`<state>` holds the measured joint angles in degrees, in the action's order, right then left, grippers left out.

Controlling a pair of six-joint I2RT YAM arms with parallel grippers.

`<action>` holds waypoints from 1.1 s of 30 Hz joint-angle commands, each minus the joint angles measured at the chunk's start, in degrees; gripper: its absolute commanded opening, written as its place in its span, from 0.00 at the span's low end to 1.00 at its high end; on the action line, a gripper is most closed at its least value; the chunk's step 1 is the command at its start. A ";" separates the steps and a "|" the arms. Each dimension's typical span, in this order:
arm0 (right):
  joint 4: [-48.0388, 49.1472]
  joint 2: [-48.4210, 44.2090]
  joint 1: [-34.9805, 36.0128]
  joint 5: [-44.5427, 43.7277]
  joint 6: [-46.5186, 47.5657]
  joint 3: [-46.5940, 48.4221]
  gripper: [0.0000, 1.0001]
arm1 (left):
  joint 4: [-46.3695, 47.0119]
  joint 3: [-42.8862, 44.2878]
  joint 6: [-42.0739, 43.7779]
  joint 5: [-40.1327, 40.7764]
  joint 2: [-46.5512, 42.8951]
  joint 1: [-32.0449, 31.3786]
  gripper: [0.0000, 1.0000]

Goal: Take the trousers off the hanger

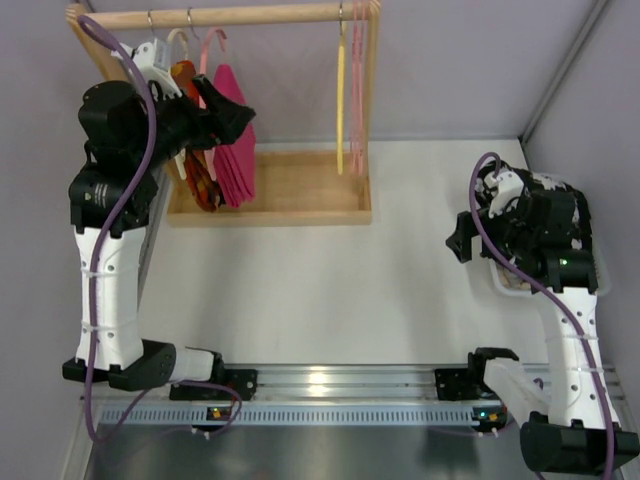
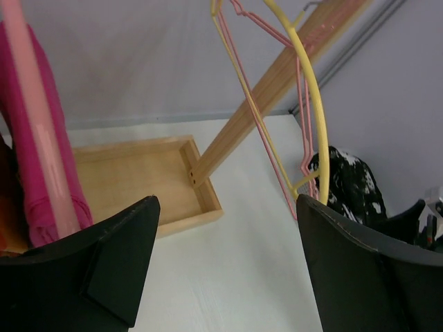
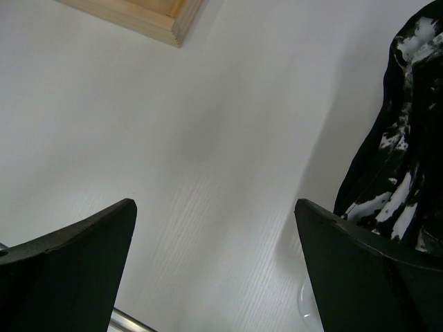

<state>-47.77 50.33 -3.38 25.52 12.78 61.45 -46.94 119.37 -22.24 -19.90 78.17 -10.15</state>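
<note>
Left fingers (image 2: 104, 270) spread apart, grasping nothing, beside the trousers (image 2: 21, 152) draped over the hanger (image 2: 38, 124); right fingers (image 3: 69, 263) likewise released.

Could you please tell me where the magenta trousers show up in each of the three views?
Top external: the trousers hang at upper left, over the left end of the wooden tray.
Left wrist: at the far left edge, draped on the salmon-pink hanger.
Right wrist: not in view.
Shared landmark: the wooden tray, centre-left in the left wrist view, only a corner at the top of the right wrist view.
</note>
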 commanded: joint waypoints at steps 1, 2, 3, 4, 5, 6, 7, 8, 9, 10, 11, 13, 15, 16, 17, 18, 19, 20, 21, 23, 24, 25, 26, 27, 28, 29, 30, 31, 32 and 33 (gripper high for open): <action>-0.22 0.03 0.30 0.41 0.76 1.48 0.99 | 5.53 1.13 -4.13 4.51 -1.26 2.24 0.86; -0.05 0.12 0.30 0.32 0.76 1.30 0.99 | 6.50 0.17 -4.48 5.22 -1.79 2.33 0.85; -0.04 0.12 0.30 0.41 0.76 1.22 0.99 | 7.12 -0.10 -4.65 6.18 -2.40 2.33 0.84; -0.04 0.12 0.30 0.41 0.67 1.22 1.00 | 7.30 -0.10 -4.92 8.71 -2.50 2.33 0.83; 0.04 0.21 0.30 0.41 0.67 1.22 0.99 | 7.21 0.16 -5.09 10.13 -2.50 2.42 0.82; 0.13 0.21 0.30 0.41 0.67 1.22 0.99 | 7.04 0.07 -5.36 11.01 -2.67 2.42 0.81; 0.04 0.21 0.30 0.41 0.67 1.22 0.99 | 6.95 -0.02 -5.27 12.33 -2.67 2.51 0.81; 0.04 0.21 0.30 0.50 0.67 1.22 0.99 | 6.77 -0.28 -5.18 13.13 -2.59 2.51 0.80; 0.13 0.21 0.30 0.41 0.67 1.22 0.99 | 6.25 -0.19 -5.27 14.09 -2.41 2.59 0.79; 0.04 0.12 0.30 0.41 0.67 1.22 0.99 | 5.81 -0.19 -5.18 15.58 -2.32 2.68 0.78; 0.04 0.12 0.30 0.32 0.76 1.13 0.99 | 5.63 -0.54 -5.01 18.03 -2.32 2.86 0.77; 0.04 0.12 0.30 0.32 0.85 1.22 0.99 | 5.28 -0.98 -4.40 19.02 -1.71 3.21 0.77; 0.13 0.12 0.30 0.32 0.85 1.04 0.99 | 5.10 -1.42 -4.22 18.76 -1.53 3.38 0.76; 0.13 0.12 0.30 0.32 0.76 1.04 0.99 | 5.01 -1.94 -4.13 18.93 -1.36 3.47 0.76; 0.13 0.12 0.30 0.32 0.67 0.87 0.99 | 5.01 -1.95 -3.95 19.02 -0.92 3.56 0.76; 0.31 0.12 0.30 0.41 0.67 0.86 0.99 | 5.10 -2.12 -3.78 19.28 -0.57 3.56 0.76; 0.31 0.12 0.30 0.50 0.67 0.86 1.00 | 5.10 -2.39 -3.43 19.29 -0.39 3.56 0.76; 0.22 0.12 0.30 0.41 0.67 0.95 1.00 | 4.93 -2.48 -3.25 19.29 0.31 3.65 0.76; 0.22 0.12 0.30 0.41 0.67 1.04 0.99 | 4.84 -2.65 -3.25 19.29 0.49 3.65 0.76; 0.13 0.21 0.30 0.32 0.76 1.13 0.99 | 4.49 -2.83 -3.34 21.22 1.54 3.82 0.76; 0.04 0.12 0.30 0.32 0.76 1.13 0.99 | 4.40 -2.92 -3.42 21.39 1.72 4.00 0.76; 0.04 0.12 0.30 0.32 0.67 1.13 0.99 | 4.40 -3.18 -3.42 21.48 1.98 4.17 0.75; 0.22 0.12 0.30 0.32 0.76 1.04 0.99 | 4.40 -3.35 -3.25 21.31 2.25 4.35 0.75; 0.22 0.12 0.30 0.32 0.76 0.95 0.99 | 4.31 -3.53 -3.16 21.22 2.86 4.35 0.74; 0.13 0.21 0.30 0.32 0.67 0.95 0.99 | 4.48 -3.62 -3.25 20.17 3.04 4.35 0.74; 0.13 0.21 0.30 0.32 0.67 0.95 0.99 | 4.49 -3.62 -3.25 17.64 3.30 4.44 0.72; 0.22 0.21 0.30 0.32 0.58 0.95 1.00 | 4.57 -3.71 -3.42 15.96 3.56 4.53 0.71; 0.31 0.21 0.30 0.41 0.58 0.95 0.99 | 5.79 -3.97 -4.21 10.03 3.39 4.61 0.69; 0.39 0.04 0.30 0.67 0.50 0.95 0.99 | 7.28 -4.67 -4.82 6.92 3.22 5.14 0.67; 0.57 0.12 0.30 0.76 0.32 0.95 0.99 | 8.87 -6.68 -5.70 3.59 2.78 5.58 0.65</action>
<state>-47.79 50.43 -3.38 25.52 12.88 61.45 -43.35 114.89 -26.33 -5.61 82.02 -5.58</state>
